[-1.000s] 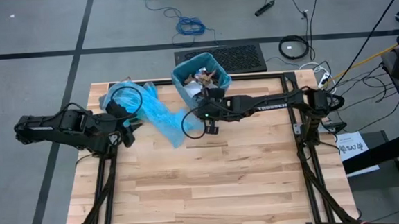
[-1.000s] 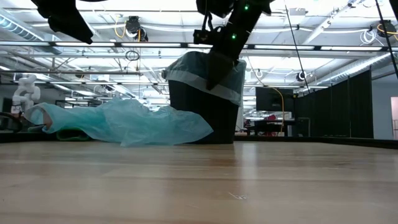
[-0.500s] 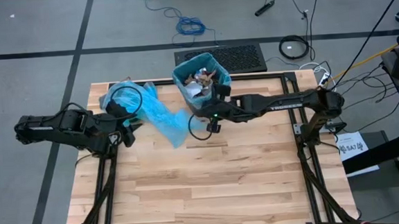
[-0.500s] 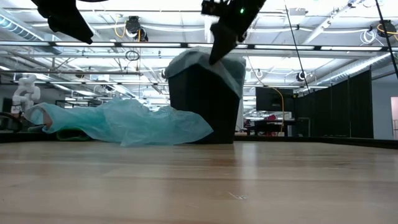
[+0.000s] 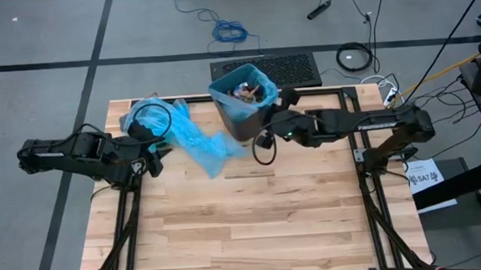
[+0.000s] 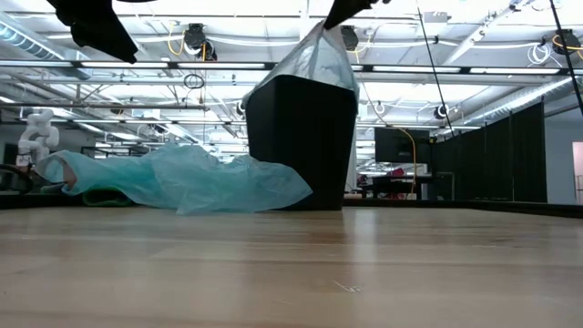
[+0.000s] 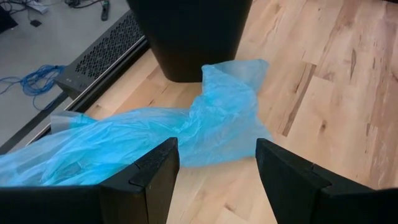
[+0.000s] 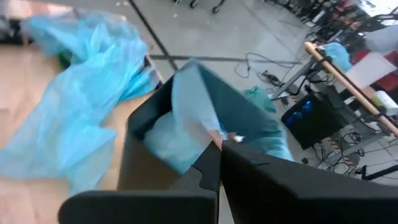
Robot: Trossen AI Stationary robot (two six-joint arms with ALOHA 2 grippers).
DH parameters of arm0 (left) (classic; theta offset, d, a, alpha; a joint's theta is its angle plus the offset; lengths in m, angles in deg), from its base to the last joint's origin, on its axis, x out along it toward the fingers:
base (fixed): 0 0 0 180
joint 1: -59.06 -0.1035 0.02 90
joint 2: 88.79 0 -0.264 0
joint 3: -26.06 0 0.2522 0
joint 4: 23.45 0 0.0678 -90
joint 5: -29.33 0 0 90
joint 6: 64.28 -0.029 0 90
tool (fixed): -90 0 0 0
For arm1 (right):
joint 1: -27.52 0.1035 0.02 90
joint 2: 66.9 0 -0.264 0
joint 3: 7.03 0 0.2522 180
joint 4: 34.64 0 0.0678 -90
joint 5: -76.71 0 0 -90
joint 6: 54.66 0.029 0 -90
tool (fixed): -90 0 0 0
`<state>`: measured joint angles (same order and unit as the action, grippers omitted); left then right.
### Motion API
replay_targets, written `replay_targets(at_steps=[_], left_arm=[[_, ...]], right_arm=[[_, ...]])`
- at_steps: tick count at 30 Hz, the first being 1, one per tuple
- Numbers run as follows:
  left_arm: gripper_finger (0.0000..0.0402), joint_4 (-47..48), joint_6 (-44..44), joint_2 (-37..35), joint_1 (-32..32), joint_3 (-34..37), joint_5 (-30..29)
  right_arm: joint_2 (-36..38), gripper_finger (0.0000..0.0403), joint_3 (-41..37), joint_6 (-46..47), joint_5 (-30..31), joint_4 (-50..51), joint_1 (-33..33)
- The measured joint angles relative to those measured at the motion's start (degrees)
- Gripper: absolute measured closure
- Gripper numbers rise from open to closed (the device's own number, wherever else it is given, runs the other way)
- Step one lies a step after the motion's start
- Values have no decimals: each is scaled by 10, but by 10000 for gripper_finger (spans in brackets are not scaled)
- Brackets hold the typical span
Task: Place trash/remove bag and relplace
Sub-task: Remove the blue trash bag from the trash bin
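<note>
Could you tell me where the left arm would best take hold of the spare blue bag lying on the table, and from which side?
Probably the raised fold of the spare bag nearest the bin, coming from above with open jaws. The film bunches up there, giving something to pinch, while elsewhere it lies flatter on the table. The left gripper already faces that fold.

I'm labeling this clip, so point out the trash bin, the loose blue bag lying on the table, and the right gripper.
trash bin [image 6: 305,146], low view, its dark front wall
loose blue bag [image 5: 197,142], high view, middle of the spread plastic
right gripper [image 5: 277,106], high view, fingertips at the liner's edge
</note>
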<state>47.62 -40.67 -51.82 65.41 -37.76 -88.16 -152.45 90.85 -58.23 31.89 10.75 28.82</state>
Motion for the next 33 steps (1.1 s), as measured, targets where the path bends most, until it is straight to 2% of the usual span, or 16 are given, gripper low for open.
replay_targets(at_steps=[7,15,24,27,31,33], left_arm=[[187,-17,0,0,0,0,3],[187,-16,0,0,0,0,5],[187,-16,-1,0,0,0,5],[187,-15,-3,0,0,0,5],[187,-15,-5,0,0,0,5],[187,-15,-5,0,0,0,5]], right_arm=[[30,403,0,-15,58,-22,-1],[48,403,0,-115,118,-129,-6],[48,403,0,-253,117,-348,-25],[49,403,0,-266,104,-356,-29],[47,403,0,-279,146,-384,-29],[49,403,0,-259,129,-410,-32]])
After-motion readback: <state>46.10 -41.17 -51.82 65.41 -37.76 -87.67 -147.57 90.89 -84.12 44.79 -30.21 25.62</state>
